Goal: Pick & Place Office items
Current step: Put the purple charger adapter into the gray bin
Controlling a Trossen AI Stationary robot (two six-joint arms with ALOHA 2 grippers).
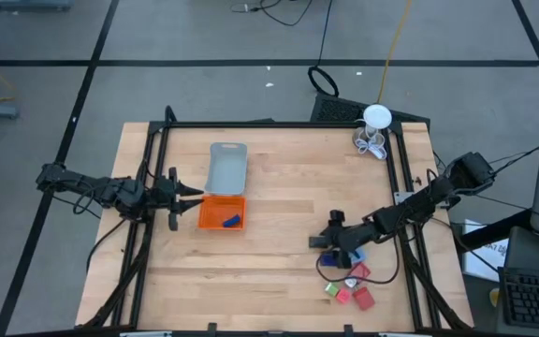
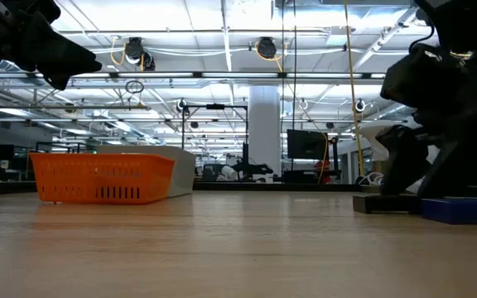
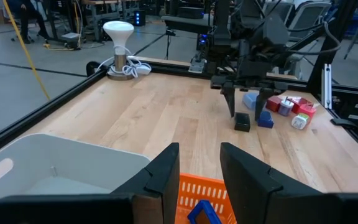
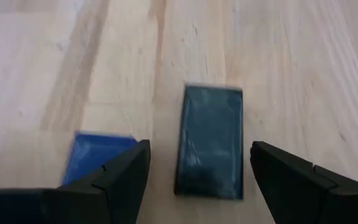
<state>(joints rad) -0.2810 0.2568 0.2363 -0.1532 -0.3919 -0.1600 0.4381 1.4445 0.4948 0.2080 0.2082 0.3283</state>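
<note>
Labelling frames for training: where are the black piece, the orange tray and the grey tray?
black piece (image 4: 210,142), right wrist view, middle of top face
orange tray (image 1: 211,213), high view, bare floor
grey tray (image 1: 226,174), high view, bare floor

Lighting even, bright overhead; ceiling strip lights (image 2: 222,37) glare at 12 o'clock in low view. Shadows on table (image 1: 279,234) soft. Right wrist view: black block (image 4: 210,142) motion-blurred, fingers (image 4: 120,180) out of focus

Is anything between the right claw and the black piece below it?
Nothing visible: the open right claw hangs over the black piece, with the piece between its fingers. A blue piece lies beside it, outside them.
</note>
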